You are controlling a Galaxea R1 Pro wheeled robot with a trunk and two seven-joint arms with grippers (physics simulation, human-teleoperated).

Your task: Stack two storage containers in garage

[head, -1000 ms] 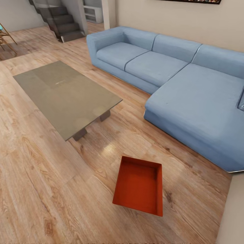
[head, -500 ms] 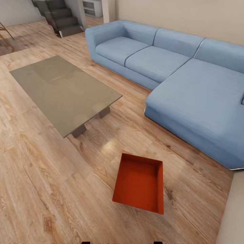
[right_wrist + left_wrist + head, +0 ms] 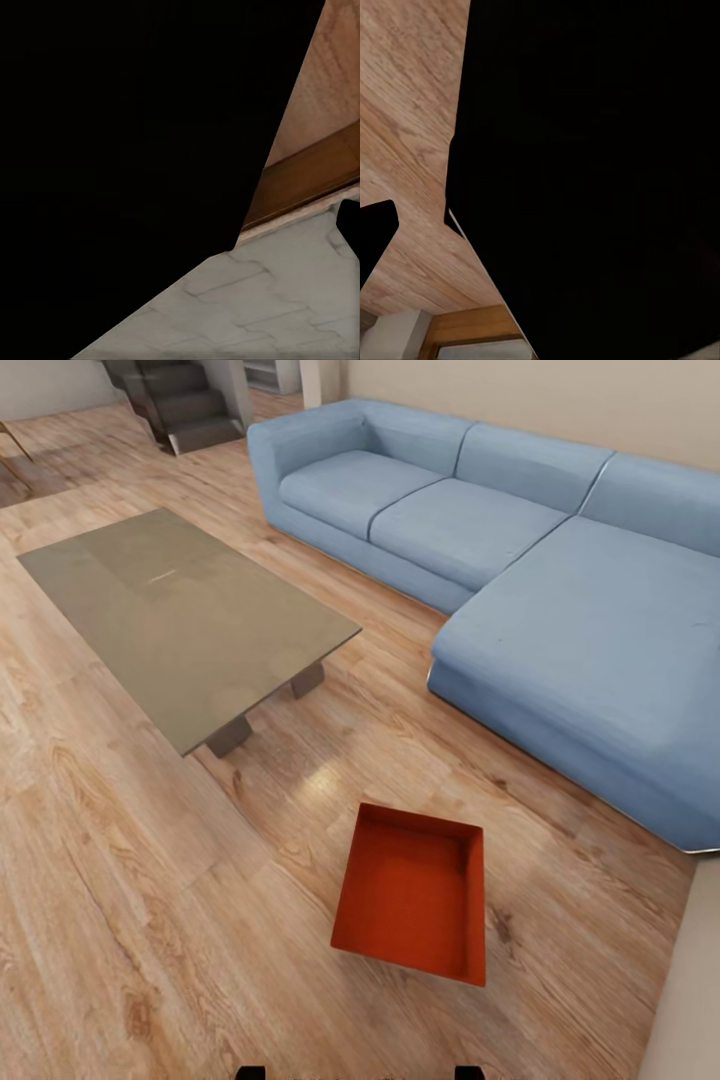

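Grippers cannot be judged: whether either is spread or clenched is hidden by large black shapes in both wrist views, and nothing is seen to be held. One storage container [image 3: 412, 895] lies open-topped on the wood plank floor [image 3: 120, 900], ahead of the arms. A poor grasp on its thin straight wall could let it slip or tilt. Beyond it stand a grey low table [image 3: 185, 615] and, alongside, a blue corner sofa [image 3: 560, 610].

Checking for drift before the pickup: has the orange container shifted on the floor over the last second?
No. The orange container keeps its place relative to the coffee table and sofa; the whole picture shifted together, so the camera moved.
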